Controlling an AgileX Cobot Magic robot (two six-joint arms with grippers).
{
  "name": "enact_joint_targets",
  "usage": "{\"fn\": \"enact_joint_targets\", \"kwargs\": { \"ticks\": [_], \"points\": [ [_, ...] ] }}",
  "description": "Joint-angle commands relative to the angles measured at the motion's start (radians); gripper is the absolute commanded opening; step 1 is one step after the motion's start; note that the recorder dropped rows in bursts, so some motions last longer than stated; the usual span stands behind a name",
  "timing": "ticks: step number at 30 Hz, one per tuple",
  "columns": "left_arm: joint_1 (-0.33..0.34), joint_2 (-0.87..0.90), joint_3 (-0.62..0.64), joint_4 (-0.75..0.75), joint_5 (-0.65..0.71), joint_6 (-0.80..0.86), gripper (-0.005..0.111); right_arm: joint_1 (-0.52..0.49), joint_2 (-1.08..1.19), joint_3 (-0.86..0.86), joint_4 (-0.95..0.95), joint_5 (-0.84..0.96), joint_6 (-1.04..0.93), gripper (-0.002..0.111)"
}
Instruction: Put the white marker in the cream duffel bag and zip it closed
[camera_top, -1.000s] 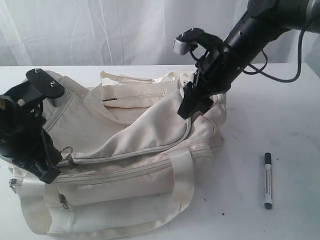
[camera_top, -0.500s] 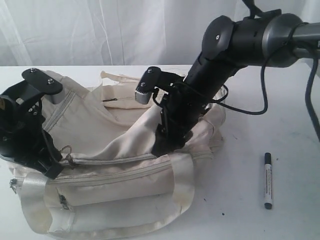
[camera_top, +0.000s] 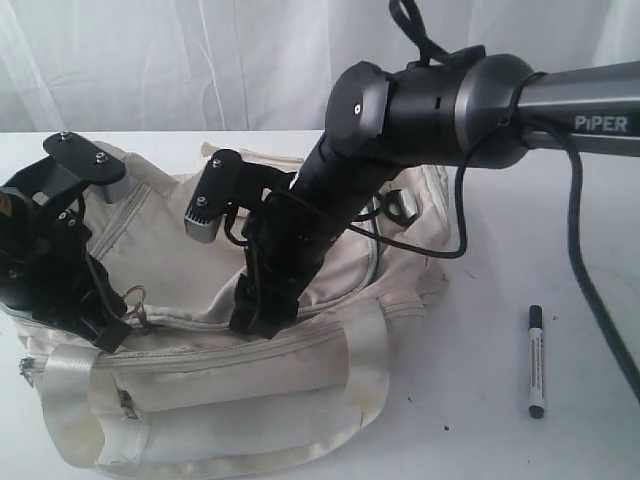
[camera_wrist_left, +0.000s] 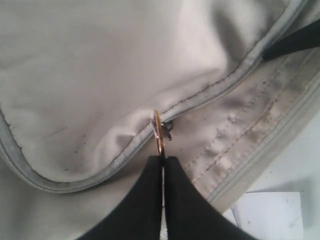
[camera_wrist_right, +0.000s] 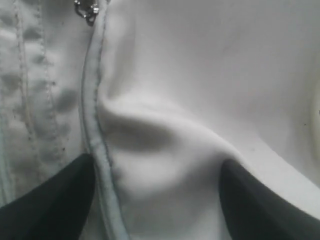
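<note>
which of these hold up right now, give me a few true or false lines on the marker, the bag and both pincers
1. The white marker lies on the table, outside the cream duffel bag. True.
2. The left pincer is open and clear of the bag. False: it is shut on the zipper pull ring.
3. The right pincer holds the marker. False: it is open, its jaws spread over a fold of bag fabric, and the marker lies apart on the table.
4. The right pincer is down at the bag, beside a zipper seam. True.
</note>
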Motion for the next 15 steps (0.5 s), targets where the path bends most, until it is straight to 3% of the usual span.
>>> {"fn": "enact_joint_targets", "kwargs": {
  "ticks": [1, 4, 11, 15],
  "points": [
    [0.003, -0.011, 0.006, -0.016, 0.005, -0.014, 0.000, 0.018, 0.034, 0.003, -0.002, -0.049, -0.009, 0.065],
    [0.003, -0.011, 0.006, -0.016, 0.005, -0.016, 0.000, 0.016, 0.040, 0.003, -0.002, -0.049, 0.000, 0.052],
    [0.003, -0.011, 0.006, -0.012, 0.001, -0.017, 0.000, 0.016, 0.006, 0.000, -0.055, -0.059, 0.012, 0.000],
    [0.003, -0.011, 0.006, -0.008, -0.023, -0.017, 0.000, 0.015, -0.039, 0.000, -0.157, -0.093, 0.110, 0.000]
  ]
}}
